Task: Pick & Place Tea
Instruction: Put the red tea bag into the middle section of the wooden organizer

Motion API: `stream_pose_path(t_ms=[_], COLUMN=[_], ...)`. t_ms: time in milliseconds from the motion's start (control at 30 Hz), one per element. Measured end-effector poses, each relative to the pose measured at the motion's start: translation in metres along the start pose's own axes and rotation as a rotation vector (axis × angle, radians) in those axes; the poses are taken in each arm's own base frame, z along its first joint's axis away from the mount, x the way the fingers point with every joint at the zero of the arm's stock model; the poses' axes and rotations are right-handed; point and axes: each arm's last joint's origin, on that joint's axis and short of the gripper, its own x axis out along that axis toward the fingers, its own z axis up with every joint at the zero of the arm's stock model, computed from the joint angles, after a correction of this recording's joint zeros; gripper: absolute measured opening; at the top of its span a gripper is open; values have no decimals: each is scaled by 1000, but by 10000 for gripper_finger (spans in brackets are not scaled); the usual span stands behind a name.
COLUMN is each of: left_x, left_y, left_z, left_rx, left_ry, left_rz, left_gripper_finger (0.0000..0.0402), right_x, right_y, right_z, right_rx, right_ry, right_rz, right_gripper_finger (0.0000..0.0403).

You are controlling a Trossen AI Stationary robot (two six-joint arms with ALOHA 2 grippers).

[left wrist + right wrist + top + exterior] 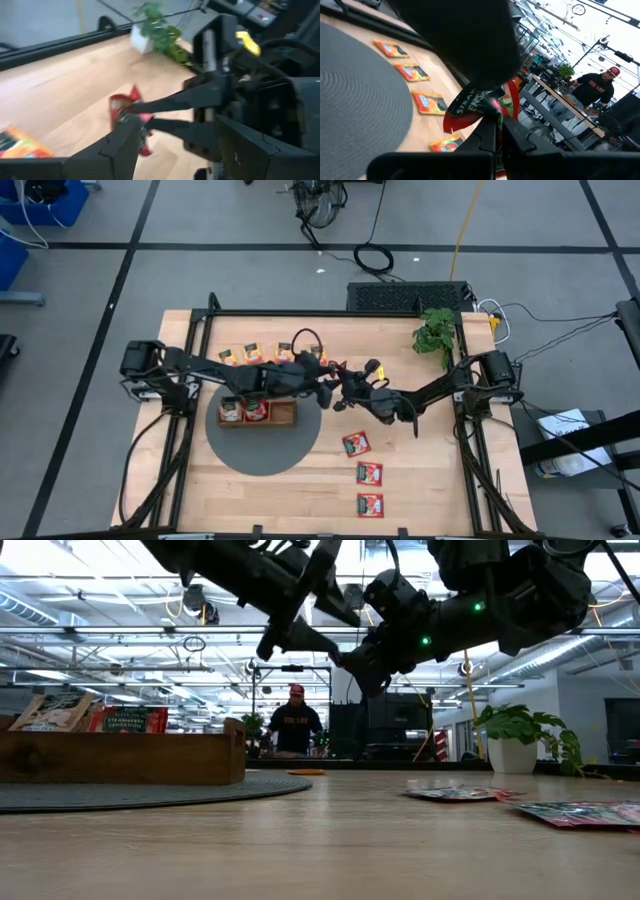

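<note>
A crumpled red-and-green tea packet [479, 106] hangs in the air over the table's middle, right of the tray. My right gripper [495, 131] is shut on it; it reaches in from the table's right [345, 394]. My left gripper [322, 385] comes from the left and meets it there, open, one finger [120, 142] close beside the packet [131, 112]. Whether that finger touches the packet, I cannot tell. Other packets: several orange ones [252, 352] flat by the far edge, three red ones [370, 474] flat to the near right, some standing in the wooden tray [258, 412]. My right gripper pinches the red packet between its two fingers [165, 102] at one edge [489, 114]. The fingers lie roughly level, coming from the table's right. The packet is lifted clear of the table, bent and creased, sticking out past the fingertips.
The tray sits on a round grey mat [265, 442]. A potted plant [435, 330] stands at the far right corner. Bare wood lies in the near left and around the three red packets. A person [296, 725] stands in the room behind.
</note>
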Motion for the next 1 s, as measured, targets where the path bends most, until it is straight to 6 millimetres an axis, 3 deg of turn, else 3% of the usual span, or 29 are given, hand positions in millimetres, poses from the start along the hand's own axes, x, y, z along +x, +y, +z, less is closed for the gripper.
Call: stream_pose_path(t_ms=[400,667,1000], left_x=[-15,-7,-5], left_y=[4,9,8], left_z=[9,-4,0], left_rx=[-13,-38,-49], left_ry=[7,55,20], left_rz=[83,141,114], left_gripper_finger=[253,253,253], right_x=[0,0,-1], right_y=[0,0,1], right_z=[-1,0,1], right_rx=[-5,3,11], right_ry=[6,0,-9], right_rz=[1,1,3], right_gripper_finger=[0,0,0])
